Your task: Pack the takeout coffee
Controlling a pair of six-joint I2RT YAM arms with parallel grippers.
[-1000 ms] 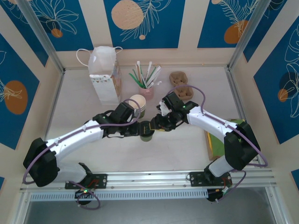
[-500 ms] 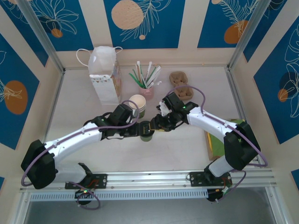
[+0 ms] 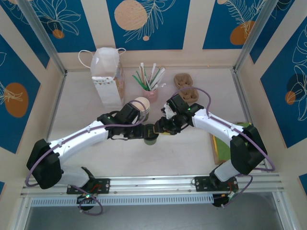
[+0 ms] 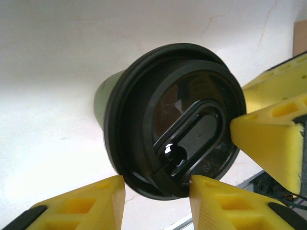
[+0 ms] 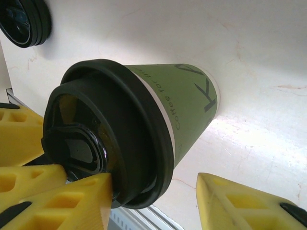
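Left arm (image 3: pixel 81 136) has edged inward. My left gripper (image 4: pixel 157 184) stands part open, tips at the rim of the small green paper cup with black plastic lid (image 5: pixel 187 103); right gripper (image 5: pixel 153 178) is part open at the lid's edge. Cup sits lidded, middle of the table (image 3: pixel 182 155); bagging in the far-left white paper bag (image 3: pixel 108 79) remains

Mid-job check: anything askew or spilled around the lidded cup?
Nothing spilled; the takeout coffee stands upright. One oddity: in the right wrist view a white strip of cup rim shows below the black lid along one side, so the lid may not be fully seated.
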